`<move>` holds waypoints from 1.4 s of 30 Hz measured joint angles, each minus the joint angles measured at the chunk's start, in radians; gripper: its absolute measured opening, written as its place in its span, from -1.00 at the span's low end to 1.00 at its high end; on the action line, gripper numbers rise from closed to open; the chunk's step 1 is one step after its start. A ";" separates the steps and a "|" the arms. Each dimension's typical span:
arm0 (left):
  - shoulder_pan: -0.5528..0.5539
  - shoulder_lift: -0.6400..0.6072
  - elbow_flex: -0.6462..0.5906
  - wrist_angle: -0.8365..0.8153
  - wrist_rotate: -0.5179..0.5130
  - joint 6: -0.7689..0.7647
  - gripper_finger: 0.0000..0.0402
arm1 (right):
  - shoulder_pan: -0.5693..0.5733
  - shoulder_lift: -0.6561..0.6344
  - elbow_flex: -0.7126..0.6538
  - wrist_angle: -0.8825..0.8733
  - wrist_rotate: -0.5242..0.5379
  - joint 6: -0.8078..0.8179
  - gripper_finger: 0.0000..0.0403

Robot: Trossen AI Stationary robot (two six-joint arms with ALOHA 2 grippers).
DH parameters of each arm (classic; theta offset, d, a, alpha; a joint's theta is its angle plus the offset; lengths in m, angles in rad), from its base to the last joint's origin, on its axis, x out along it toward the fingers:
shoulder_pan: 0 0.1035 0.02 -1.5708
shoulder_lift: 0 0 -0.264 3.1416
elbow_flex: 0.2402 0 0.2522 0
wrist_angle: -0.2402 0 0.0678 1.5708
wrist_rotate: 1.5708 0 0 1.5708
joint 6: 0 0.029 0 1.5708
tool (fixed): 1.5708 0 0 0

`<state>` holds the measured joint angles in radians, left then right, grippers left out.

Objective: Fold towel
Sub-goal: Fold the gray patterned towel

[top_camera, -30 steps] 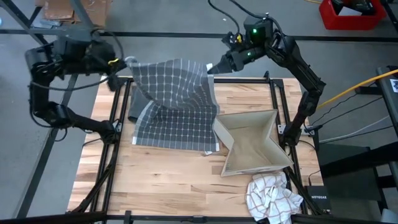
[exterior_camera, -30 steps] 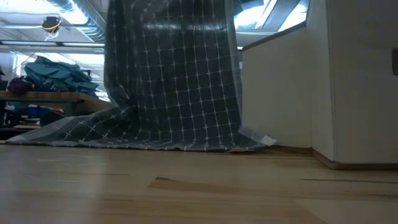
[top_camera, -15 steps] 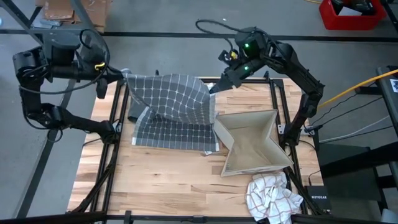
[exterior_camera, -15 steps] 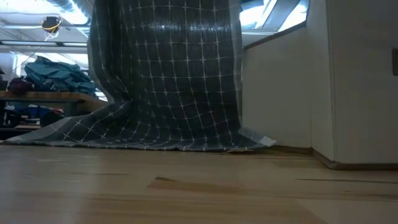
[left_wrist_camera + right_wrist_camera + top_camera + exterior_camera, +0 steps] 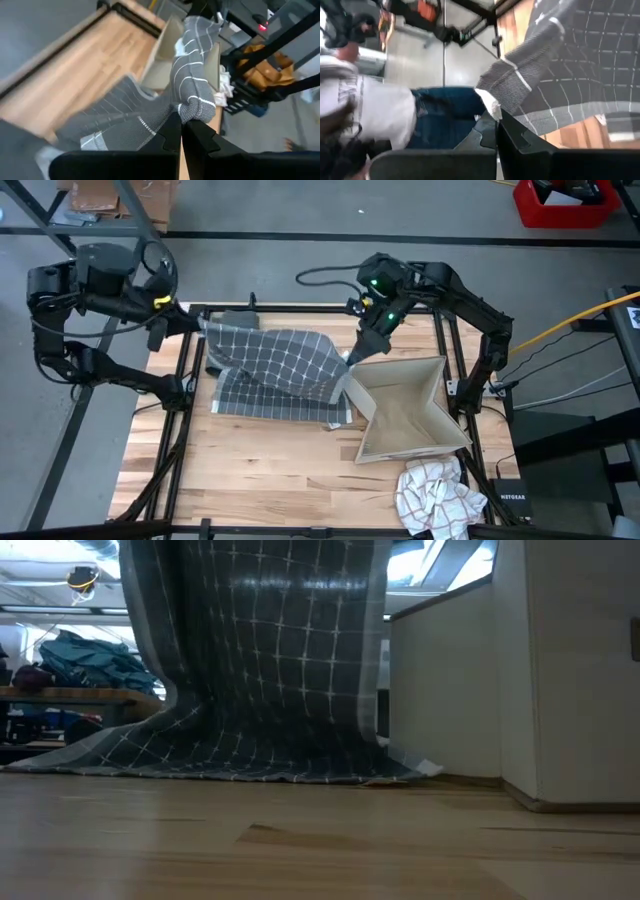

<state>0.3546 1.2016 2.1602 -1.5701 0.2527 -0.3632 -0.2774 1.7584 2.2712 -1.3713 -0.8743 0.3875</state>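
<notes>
Left claw [image 5: 197, 323] and right claw [image 5: 350, 356] each pinch a corner of the towel [image 5: 275, 365], draped over the surface [image 5: 250, 460]

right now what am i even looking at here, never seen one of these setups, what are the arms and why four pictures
These are two robot arms at a wooden table, folding a towel. The overhead picture shows everything: the left gripper and the right gripper each pinch one corner of the dark checked towel, holding that edge up while the rest lies on the wood.

The table-level picture shows the same towel hanging like a curtain.

The other two come from cameras on the wrists: each looks past its own dark fingers shut on towel fabric. The right wrist view also catches a person beyond the table.

Also on the table: an open beige box and a crumpled white cloth.
</notes>
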 joint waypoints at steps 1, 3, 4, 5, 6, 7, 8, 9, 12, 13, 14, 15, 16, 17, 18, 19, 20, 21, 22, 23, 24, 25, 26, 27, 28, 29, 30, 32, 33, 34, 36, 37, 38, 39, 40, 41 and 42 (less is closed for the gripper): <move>-0.018 -0.003 -0.027 -0.001 -0.002 -0.017 -1.00 | -0.001 0.000 -0.005 -0.018 -0.009 -0.030 -1.00; -0.057 -0.007 -0.087 -0.001 0.000 -0.030 -1.00 | -0.002 0.000 -0.014 -0.034 -0.009 -0.073 -1.00; -0.078 -0.011 -0.119 -0.001 0.004 -0.033 -1.00 | -0.002 0.000 -0.016 -0.040 -0.001 -0.078 -1.00; -0.097 -0.013 -0.152 -0.001 0.006 -0.031 -1.00 | 0.000 0.000 -0.016 -0.041 0.016 -0.078 -1.00; -0.116 -0.018 -0.184 -0.001 0.007 -0.021 -1.00 | 0.008 0.000 -0.016 -0.040 0.037 -0.079 -1.00; -0.135 -0.021 -0.216 0.000 0.009 -0.010 -1.00 | 0.017 0.000 -0.016 -0.039 0.067 -0.079 -1.00; -0.155 -0.027 -0.252 0.002 0.012 0.007 -1.00 | 0.029 0.001 -0.016 -0.034 0.098 -0.079 -1.00; -0.172 -0.033 -0.283 0.000 0.015 0.015 -1.00 | 0.045 0.003 -0.016 -0.028 0.132 -0.080 -1.00; -0.217 -0.080 -0.365 -0.001 0.026 0.008 -1.00 | 0.097 0.016 -0.016 -0.022 0.207 -0.053 -1.00; -0.230 -0.096 -0.390 -0.001 0.029 -0.002 -1.00 | 0.115 0.024 -0.016 -0.013 0.215 -0.048 -1.00; -0.244 -0.112 -0.414 -0.001 0.030 -0.020 -1.00 | 0.133 0.028 -0.016 -0.009 0.219 -0.048 -1.00; -0.258 -0.130 -0.435 -0.003 0.030 -0.038 -1.00 | 0.151 0.036 -0.017 -0.009 0.223 -0.047 -1.00; -0.272 -0.149 -0.453 -0.003 0.030 -0.055 -1.00 | 0.172 0.048 -0.016 0.001 0.231 -0.045 -1.00; -0.286 -0.168 -0.469 -0.002 0.030 -0.075 -1.00 | 0.191 0.053 -0.016 0.012 0.240 -0.035 -1.00; -0.299 -0.185 -0.481 -0.002 0.030 -0.090 -1.00 | 0.209 0.062 -0.016 0.012 0.248 -0.029 -1.00; -0.312 -0.200 -0.490 -0.002 0.035 -0.109 -1.00 | 0.229 0.077 -0.016 0.015 0.249 -0.027 -1.00; -0.325 -0.217 -0.498 0.000 0.045 -0.133 -1.00 | 0.246 0.085 -0.016 0.019 0.249 -0.028 -1.00; -0.337 -0.232 -0.504 -0.002 0.062 -0.159 -1.00 | 0.262 0.096 -0.016 0.013 0.249 -0.027 -1.00; -0.348 -0.245 -0.505 -0.001 0.080 -0.185 -1.00 | 0.279 0.109 -0.016 0.010 0.245 -0.027 -1.00; -0.359 -0.258 -0.506 0.001 0.101 -0.213 -1.00 | 0.293 0.116 -0.016 0.009 0.237 -0.026 -1.00; -0.370 -0.269 -0.506 0.000 0.122 -0.238 -1.00 | 0.307 0.125 -0.016 0.006 0.225 -0.026 -1.00; -0.382 -0.280 -0.506 0.000 0.147 -0.262 -1.00 | 0.321 0.133 -0.016 0.005 0.209 -0.025 -1.00; -0.393 -0.289 -0.506 0.000 0.169 -0.285 -1.00 | 0.332 0.137 -0.016 0.005 0.193 -0.026 -1.00; -0.404 -0.296 -0.506 -0.001 0.188 -0.305 -1.00 | 0.343 0.140 -0.016 0.003 0.182 -0.026 -1.00; -0.414 -0.304 -0.506 0.002 0.210 -0.322 -1.00 | 0.353 0.144 -0.016 0.003 0.179 -0.025 -1.00; -0.423 -0.311 -0.506 0.004 0.232 -0.339 -1.00 | 0.361 0.146 -0.016 0.006 0.176 -0.026 -1.00; -0.432 -0.314 -0.506 0.004 0.243 -0.360 -1.00 | 0.368 0.147 -0.016 0.005 0.177 -0.026 -1.00; -0.445 -0.312 -0.506 0.002 0.242 -0.375 -1.00 | 0.378 0.148 -0.016 -0.007 0.188 -0.025 -1.00; -0.449 -0.311 -0.506 0.001 0.239 -0.380 -1.00 | 0.382 0.148 -0.016 -0.011 0.196 -0.026 -1.00; -0.452 -0.306 -0.508 0.001 0.235 -0.378 -1.00 | 0.385 0.148 -0.016 -0.012 0.202 -0.026 -1.00; -0.454 -0.301 -0.527 0.000 0.226 -0.362 -1.00 | 0.386 0.148 -0.016 -0.018 0.206 -0.026 -1.00; -0.454 -0.296 -0.542 0.001 0.226 -0.353 -1.00 | 0.386 0.148 -0.016 -0.018 0.207 -0.026 -1.00; -0.454 -0.294 -0.560 -0.001 0.226 -0.341 -1.00 | 0.386 0.148 -0.016 -0.018 0.208 -0.026 -1.00; -0.454 -0.293 -0.583 -0.001 0.230 -0.336 -1.00 | 0.385 0.148 -0.016 -0.019 0.209 -0.026 -1.00; -0.454 -0.294 -0.610 0.000 0.241 -0.335 -1.00 | 0.385 0.148 -0.016 -0.021 0.209 -0.026 -1.00; -0.454 -0.294 -0.638 -0.003 0.253 -0.334 -1.00 | 0.387 0.148 -0.016 -0.021 0.208 -0.026 -1.00; -0.454 -0.295 -0.665 -0.002 0.265 -0.331 -1.00 | 0.389 0.148 -0.016 -0.025 0.208 -0.027 -1.00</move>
<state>-0.0994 0.9070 1.4950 -1.5722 0.5175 -0.6938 0.1114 1.9064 2.2551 -1.3963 -0.6662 0.3608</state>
